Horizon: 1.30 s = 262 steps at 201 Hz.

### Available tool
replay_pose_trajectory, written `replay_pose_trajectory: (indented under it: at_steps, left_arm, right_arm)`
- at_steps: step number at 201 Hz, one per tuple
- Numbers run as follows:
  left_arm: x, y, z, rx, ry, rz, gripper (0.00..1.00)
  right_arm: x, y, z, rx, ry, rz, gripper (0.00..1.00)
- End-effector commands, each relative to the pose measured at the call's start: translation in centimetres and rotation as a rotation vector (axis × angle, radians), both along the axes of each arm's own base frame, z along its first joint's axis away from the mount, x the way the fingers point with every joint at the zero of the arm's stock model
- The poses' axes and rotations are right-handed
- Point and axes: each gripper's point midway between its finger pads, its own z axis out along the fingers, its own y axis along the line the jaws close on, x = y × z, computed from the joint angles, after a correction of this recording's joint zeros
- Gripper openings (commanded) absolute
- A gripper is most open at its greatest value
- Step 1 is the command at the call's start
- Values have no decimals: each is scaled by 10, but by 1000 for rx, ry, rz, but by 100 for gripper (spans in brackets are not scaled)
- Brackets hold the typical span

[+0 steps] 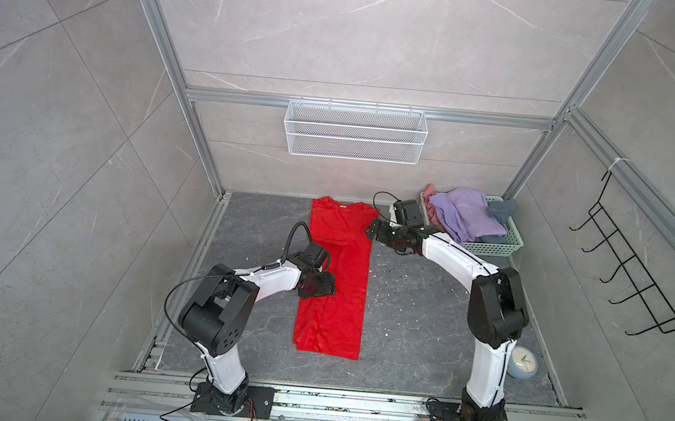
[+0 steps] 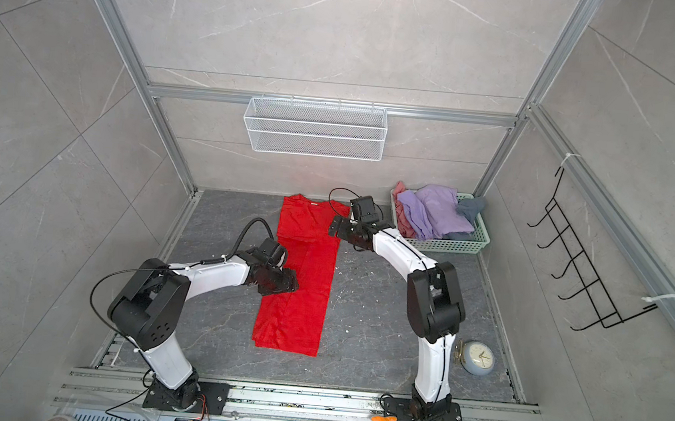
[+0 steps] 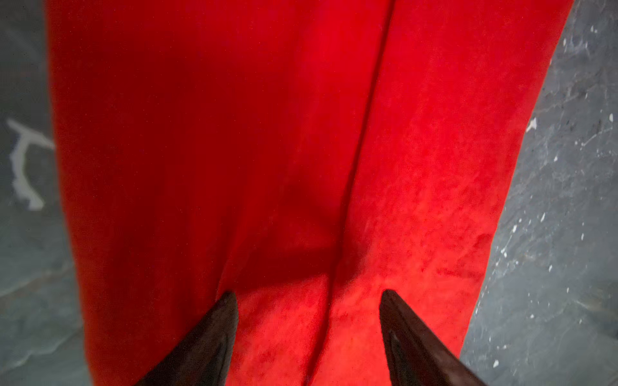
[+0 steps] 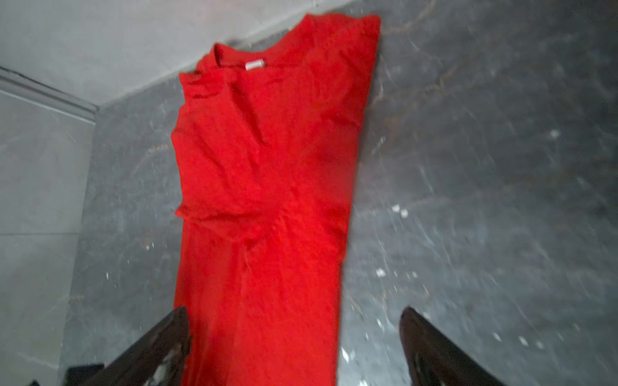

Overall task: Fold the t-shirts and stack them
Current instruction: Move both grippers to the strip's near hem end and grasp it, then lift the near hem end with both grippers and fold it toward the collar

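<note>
Beneath the left pincer point(image 3: 307, 294): red t-shirt point(image 1: 338, 324), one item, flat on the bench point(image 1: 423, 310) as a long narrow strip with the sides turned in. The collar end lies beyond the pincer, the hem end back toward the arm bases.
- Left pincer: jaws parted about halfway, nothing between them, set over the strip's middle. Whether the tips touch the cloth cannot be told.
- Right pincer point(image 4: 294, 310): jaws wide apart, empty, at the strip's right edge just short of the collar end.
- Behind the right pincer: green basket point(image 1: 491, 248) holding a lavender t-shirt point(image 1: 462, 214), a pink t-shirt point(image 1: 431, 217) and a dark grey t-shirt point(image 1: 502, 209), all crumpled.

Progress, as judged: the lengthwise folds of the red t-shirt are done. Its crosswise folds are left, the three basket shirts are untouched, and no stack is begun.
</note>
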Motion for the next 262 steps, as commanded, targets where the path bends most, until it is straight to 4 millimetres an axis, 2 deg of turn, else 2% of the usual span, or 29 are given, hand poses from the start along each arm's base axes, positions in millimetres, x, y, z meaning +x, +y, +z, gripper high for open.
replay_pose_trajectory:
  at_steps: [1,15,36,66,89,110,139,169,211,229,248,262]
  left_arm:
    - [-21,-6,33,-110,-8,-47,70]
    - [-31,2,44,-111,-15,-32,70]
    - [-56,26,39,-47,35,-3,69]
    - [-90,50,32,-21,85,42,65]
    - [-115,64,24,-16,129,82,64]
    - [-132,65,18,-62,162,101,62]
    - [-146,66,9,-98,187,114,60]
    - [-156,64,-2,-134,221,128,57]
    - [-151,67,-9,-120,196,140,52]
    - [-147,66,-12,-126,183,149,48]
    - [-144,63,-14,-138,178,153,36]
    - [-142,61,-15,-152,173,153,28]
  right_arm:
    - [-45,3,14,37,23,29,98]
    - [-83,5,7,31,72,45,98]
    - [-139,8,-7,34,149,60,97]
    - [-207,15,-30,51,258,63,93]
    - [-249,24,-49,71,332,78,83]
    - [-276,32,-58,58,373,104,71]
    - [-298,36,-76,28,424,103,65]
    - [-313,40,-91,33,468,115,63]
    - [-327,55,-118,65,546,132,57]
    - [-330,59,-126,70,573,135,55]
    - [-332,59,-128,66,584,133,50]
    - [-331,59,-129,63,581,126,42]
